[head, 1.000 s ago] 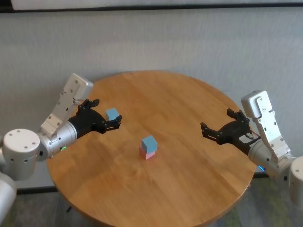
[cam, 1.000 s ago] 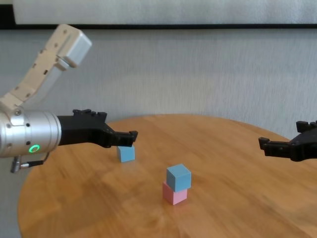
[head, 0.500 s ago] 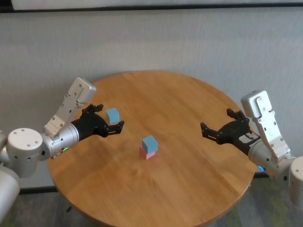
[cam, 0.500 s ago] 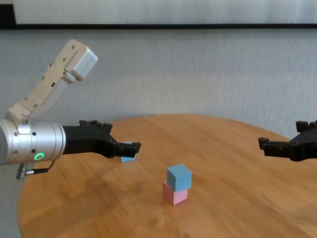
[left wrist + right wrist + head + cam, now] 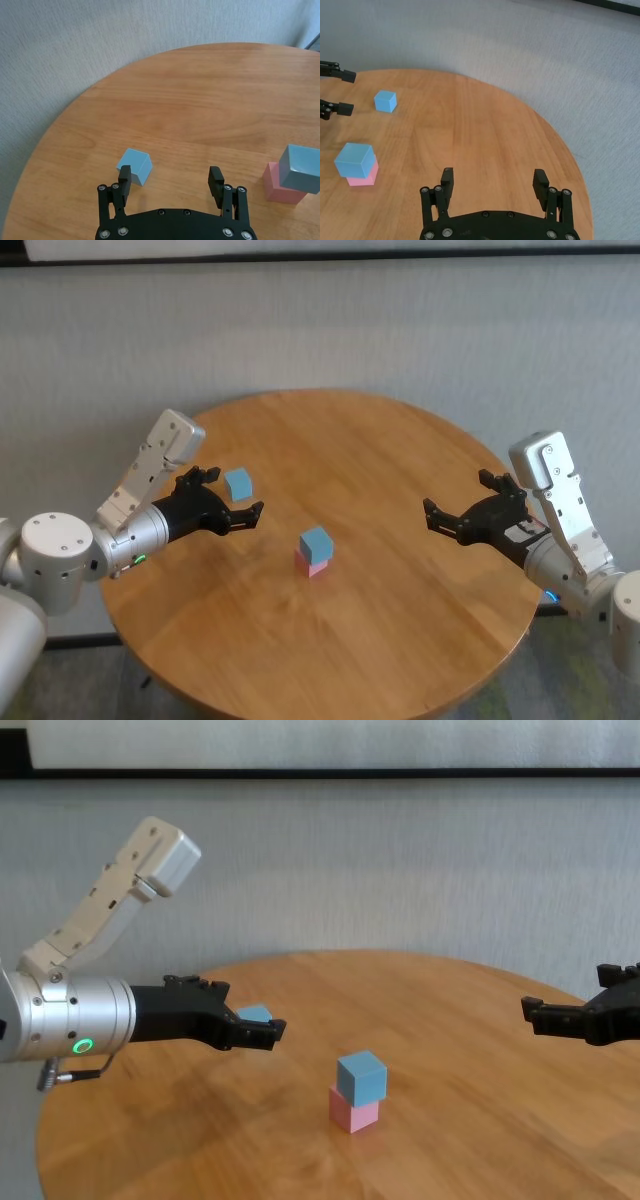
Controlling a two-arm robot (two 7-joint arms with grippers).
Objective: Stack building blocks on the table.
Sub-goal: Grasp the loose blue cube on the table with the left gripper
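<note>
A light blue building block (image 5: 315,541) sits on a pale pink one (image 5: 313,565) near the middle of the round wooden table (image 5: 400,630); the same stack shows in the chest view (image 5: 361,1077). A second light blue block (image 5: 238,483) lies alone at the left. My left gripper (image 5: 233,495) hovers open just short of it; in the left wrist view the block (image 5: 134,166) lies right by one fingertip (image 5: 124,176), not between the fingers, and the gripper (image 5: 170,177) is empty. My right gripper (image 5: 457,495) hangs open and empty over the table's right side.
A grey textured wall stands behind the table. The table's edge curves close behind the loose block (image 5: 385,101). Bare wood lies between the stack (image 5: 355,160) and the right gripper (image 5: 492,179).
My left gripper has sunk lower and edged forward along the near side of the loose blue block. The right arm and the stack have not moved.
</note>
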